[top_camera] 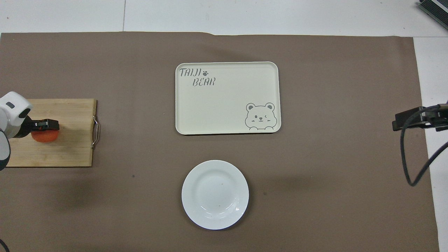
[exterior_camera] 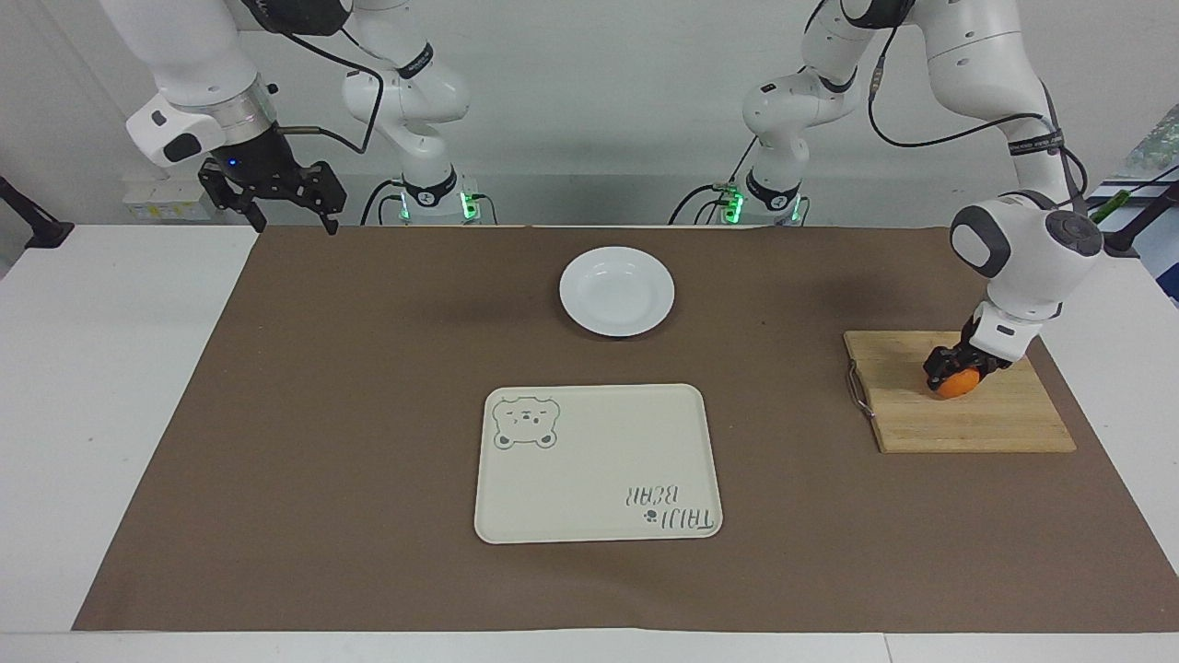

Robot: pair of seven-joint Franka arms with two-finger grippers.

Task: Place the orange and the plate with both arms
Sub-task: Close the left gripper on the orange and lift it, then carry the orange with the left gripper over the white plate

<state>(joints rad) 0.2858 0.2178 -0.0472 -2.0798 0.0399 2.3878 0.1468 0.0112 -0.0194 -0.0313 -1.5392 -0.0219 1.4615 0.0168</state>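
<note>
The orange (exterior_camera: pixel 954 385) sits on a wooden cutting board (exterior_camera: pixel 967 424) at the left arm's end of the table; it also shows in the overhead view (top_camera: pixel 43 135). My left gripper (exterior_camera: pixel 954 368) is down over the orange, right on top of it. The white plate (exterior_camera: pixel 616 291) lies on the brown mat near the robots, midway between the arms, and is empty (top_camera: pixel 215 194). My right gripper (exterior_camera: pixel 293 224) is open and empty, held up over the mat's corner at the right arm's end, where that arm waits.
A cream rectangular tray (exterior_camera: pixel 597 463) with a bear drawing lies farther from the robots than the plate. The cutting board has a metal handle (exterior_camera: pixel 857 389) on its side toward the tray. A brown mat (exterior_camera: pixel 322 442) covers the table.
</note>
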